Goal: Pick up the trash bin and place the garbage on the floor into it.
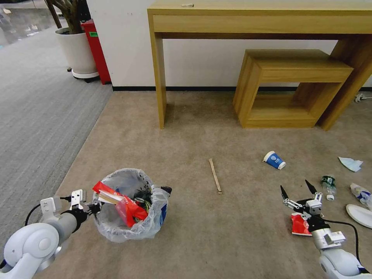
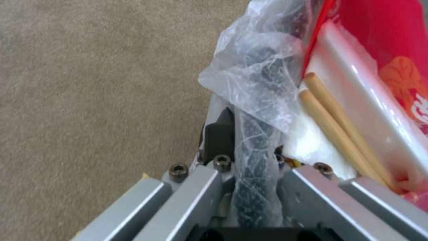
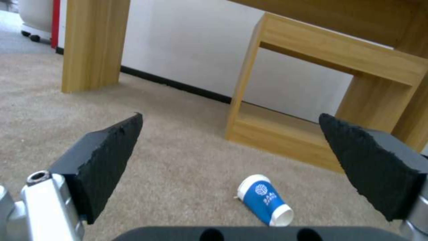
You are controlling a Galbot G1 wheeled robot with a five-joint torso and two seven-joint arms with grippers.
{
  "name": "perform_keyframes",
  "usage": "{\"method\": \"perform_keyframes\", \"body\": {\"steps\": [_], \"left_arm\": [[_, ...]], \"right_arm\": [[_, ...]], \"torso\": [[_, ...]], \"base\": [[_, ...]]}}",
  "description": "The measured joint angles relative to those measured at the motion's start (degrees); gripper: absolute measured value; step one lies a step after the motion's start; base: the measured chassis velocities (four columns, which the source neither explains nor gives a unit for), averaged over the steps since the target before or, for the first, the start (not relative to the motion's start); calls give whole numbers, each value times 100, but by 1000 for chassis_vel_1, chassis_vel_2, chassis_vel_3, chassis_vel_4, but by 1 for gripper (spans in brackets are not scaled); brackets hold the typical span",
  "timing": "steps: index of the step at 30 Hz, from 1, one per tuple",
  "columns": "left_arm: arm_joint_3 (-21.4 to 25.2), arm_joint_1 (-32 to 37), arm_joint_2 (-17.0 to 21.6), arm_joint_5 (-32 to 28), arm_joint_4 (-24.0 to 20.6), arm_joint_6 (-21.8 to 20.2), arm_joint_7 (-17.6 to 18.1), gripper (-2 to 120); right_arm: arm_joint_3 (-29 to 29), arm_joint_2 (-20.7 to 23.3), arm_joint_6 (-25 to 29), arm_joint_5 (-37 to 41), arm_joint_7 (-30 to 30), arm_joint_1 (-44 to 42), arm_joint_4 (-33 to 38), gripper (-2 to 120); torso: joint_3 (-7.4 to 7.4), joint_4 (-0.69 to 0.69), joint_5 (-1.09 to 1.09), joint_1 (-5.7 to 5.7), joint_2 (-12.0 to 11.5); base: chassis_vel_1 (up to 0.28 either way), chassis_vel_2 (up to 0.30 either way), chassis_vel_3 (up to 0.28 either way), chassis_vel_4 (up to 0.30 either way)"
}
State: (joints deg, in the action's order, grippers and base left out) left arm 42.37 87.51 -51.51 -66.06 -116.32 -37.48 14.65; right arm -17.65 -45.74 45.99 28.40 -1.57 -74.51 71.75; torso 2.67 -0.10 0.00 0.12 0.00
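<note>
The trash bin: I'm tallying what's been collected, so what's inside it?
Inside the trash bin, held at its rim by the left gripper, are red wrappers, a clear packet with wooden sticks and something dark. Whatever lies beneath is covered.

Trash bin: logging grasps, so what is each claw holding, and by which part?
Left claw grips the trash bin by its bag-lined rim. Right claw is open, holding nothing.
</note>
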Motion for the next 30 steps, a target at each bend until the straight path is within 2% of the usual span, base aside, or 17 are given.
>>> {"method": "perform_keyframes", "body": {"steps": [30], "left_arm": [[21, 45, -31, 57, -23, 15, -34, 0]], "right_arm": [[7, -27, 29, -22, 36, 55, -38, 100]], "torso": [[-1, 0, 0, 0, 0]], "base": [[-8, 9, 10, -10]]}}
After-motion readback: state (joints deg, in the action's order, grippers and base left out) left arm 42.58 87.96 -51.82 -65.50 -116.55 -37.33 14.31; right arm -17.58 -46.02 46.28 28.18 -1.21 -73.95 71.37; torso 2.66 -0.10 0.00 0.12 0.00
